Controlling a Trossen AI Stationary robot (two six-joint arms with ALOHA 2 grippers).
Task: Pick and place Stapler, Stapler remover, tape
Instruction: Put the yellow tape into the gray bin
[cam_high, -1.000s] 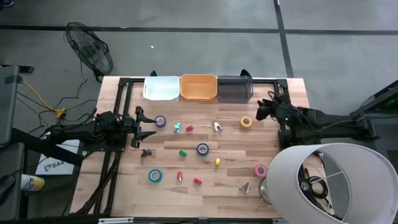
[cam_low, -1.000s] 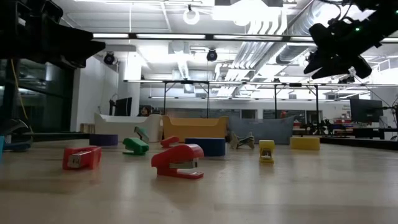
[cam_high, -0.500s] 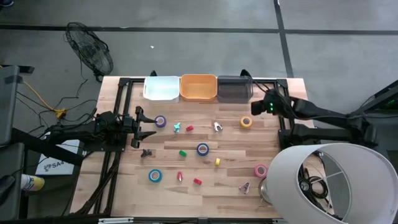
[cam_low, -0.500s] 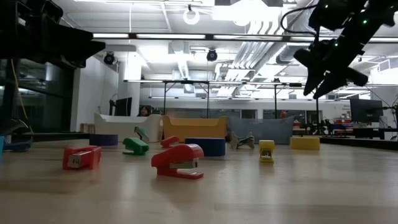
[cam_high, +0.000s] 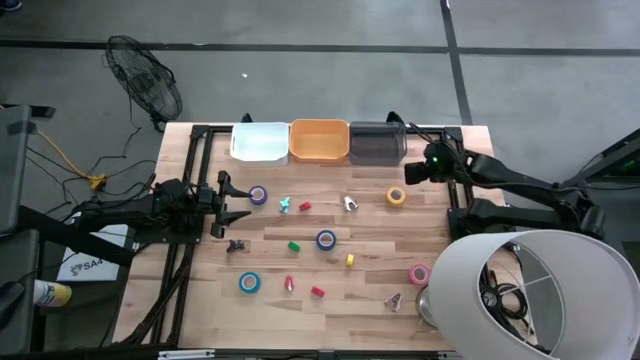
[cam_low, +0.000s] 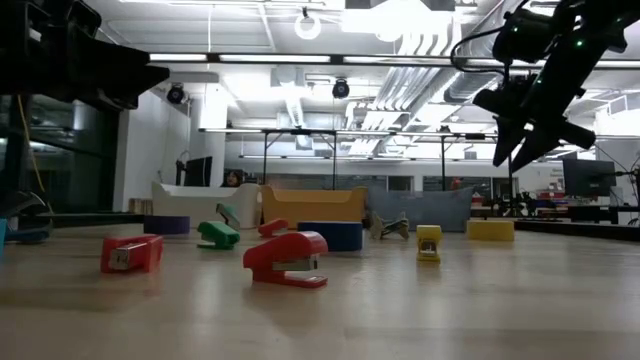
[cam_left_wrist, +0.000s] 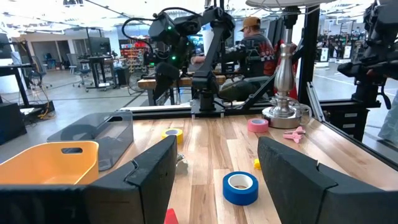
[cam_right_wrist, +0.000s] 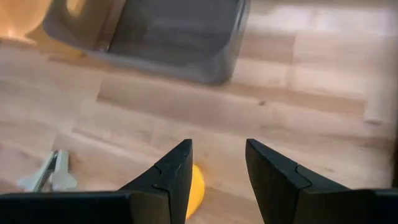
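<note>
High view shows the wooden table (cam_high: 200, 300) with a grey bin (cam_high: 377, 143) at upper centre, the right gripper (cam_high: 412, 172) (fingers partly open, holding nothing) hovering right of centre just beside the yellow tape roll (cam_high: 396, 196), and the left gripper (cam_high: 236, 203) waiting spread at left.

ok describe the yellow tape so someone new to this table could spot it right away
Start at the grey bin, the rightmost of three along the table's far edge. Just in front of its right end lies the yellow tape, under the right gripper, whose fingers are open. It is the only yellow ring; the other yellow piece is a small solid stapler.
</note>
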